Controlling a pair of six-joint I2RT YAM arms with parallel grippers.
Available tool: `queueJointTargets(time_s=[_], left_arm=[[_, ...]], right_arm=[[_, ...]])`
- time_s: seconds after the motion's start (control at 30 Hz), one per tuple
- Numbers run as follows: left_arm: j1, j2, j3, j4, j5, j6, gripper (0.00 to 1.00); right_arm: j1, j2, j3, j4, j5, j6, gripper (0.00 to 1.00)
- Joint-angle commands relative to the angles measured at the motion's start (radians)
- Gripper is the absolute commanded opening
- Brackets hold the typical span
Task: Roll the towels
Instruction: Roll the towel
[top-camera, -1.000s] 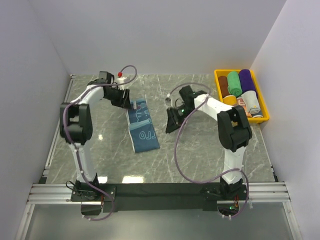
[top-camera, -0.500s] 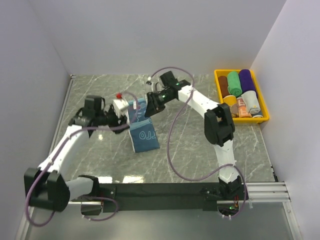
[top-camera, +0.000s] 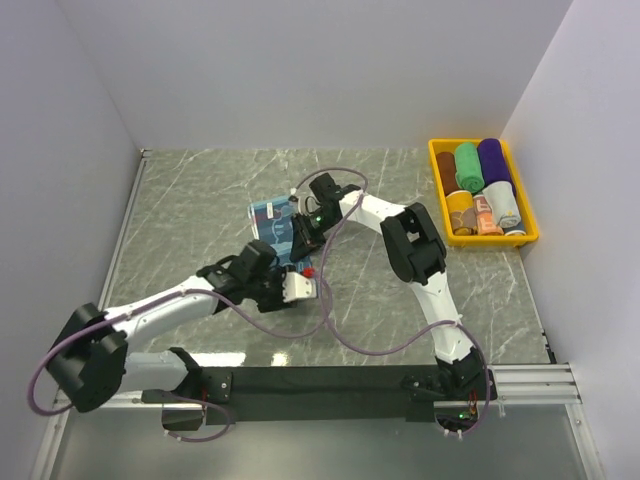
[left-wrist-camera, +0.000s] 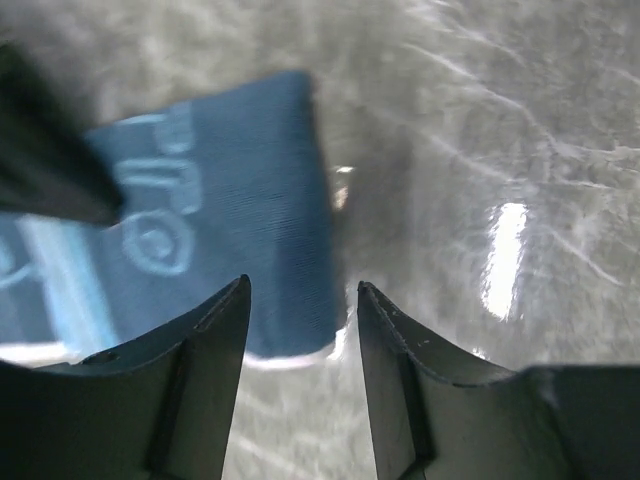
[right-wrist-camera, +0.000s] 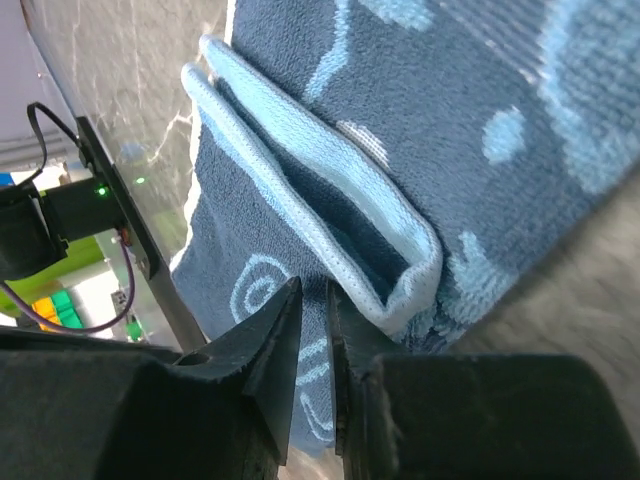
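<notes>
— Both arms shifted since half a second back. My left arm now stretches low across the table (top-camera: 200, 200) from the near left, and my right wrist has dropped closer over the blue towel (top-camera: 272, 220), which looks shorter than it did.

— Left gripper state?

— My left gripper (left-wrist-camera: 302, 290) is spread. A near corner of the towel sits just past the fingertips, partly in line with the gap, and nothing is pinched. To the right of that corner is bare marble.

— Where's the towel?

— Middle of the table, white print up, lying between my two grippers.

— Right gripper?

— My right gripper (right-wrist-camera: 313, 290) is over the far right side of the towel, its fingers nearly pressed together with only a thin slit left. A pale-blue hemmed fold lies right at the tips. I can't tell if any cloth is caught in the slit.

— Anything farther back?

— The yellow bin (top-camera: 497, 241) is at the far right, well apart from the towel. It holds a brown roll (top-camera: 446, 170), a green roll (top-camera: 467, 166) and a purple roll (top-camera: 491, 159) at the far end. An orange roll (top-camera: 459, 205) and a grey-white roll (top-camera: 505, 205) are nearer. A patterned piece sits between those two, too small to read.
</notes>
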Motion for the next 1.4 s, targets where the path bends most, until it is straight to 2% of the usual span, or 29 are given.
queueJointTargets(time_s=[0.0, 0.2, 0.3, 0.47, 0.53, 0.67, 0.7, 0.83, 1.17, 1.27, 1.37], left_arm=[[-0.051, 0.082, -0.029, 0.11, -0.093, 0.06, 0.53], [-0.055, 0.202, -0.046, 0.165, -0.136, 0.057, 0.48], [-0.056, 0.246, -0.047, 0.17, -0.141, 0.036, 0.4], [-0.055, 0.204, -0.035, 0.064, -0.055, 0.01, 0.11], [-0.056, 0.159, -0.017, -0.047, 0.044, 0.017, 0.02], [-0.045, 0.124, 0.06, -0.213, 0.189, -0.022, 0.0], [-0.03, 0.124, 0.077, -0.241, 0.263, -0.033, 0.01], [0.074, 0.146, 0.173, -0.344, 0.394, -0.059, 0.01], [0.226, 0.285, 0.383, -0.422, 0.482, -0.068, 0.01], [0.272, 0.341, 0.442, -0.453, 0.494, -0.049, 0.02], [0.309, 0.401, 0.496, -0.473, 0.499, -0.026, 0.02]], right_arm=[[-0.007, 0.003, -0.011, 0.034, 0.037, 0.0, 0.24], [-0.008, -0.005, -0.028, 0.028, 0.045, -0.007, 0.23], [-0.013, -0.013, -0.048, 0.021, 0.047, -0.021, 0.23], [-0.022, -0.033, -0.085, 0.015, 0.039, -0.04, 0.22], [-0.024, -0.059, -0.114, 0.015, 0.027, -0.05, 0.22], [-0.022, -0.131, -0.189, 0.019, -0.002, -0.063, 0.22], [-0.024, -0.146, -0.218, 0.018, -0.005, -0.07, 0.22], [-0.022, -0.208, -0.264, 0.015, -0.016, -0.087, 0.22], [-0.03, -0.24, -0.231, -0.056, -0.019, -0.139, 0.23], [-0.068, -0.263, -0.187, -0.067, 0.004, -0.126, 0.25], [-0.118, -0.28, -0.134, -0.073, 0.021, -0.112, 0.34]])
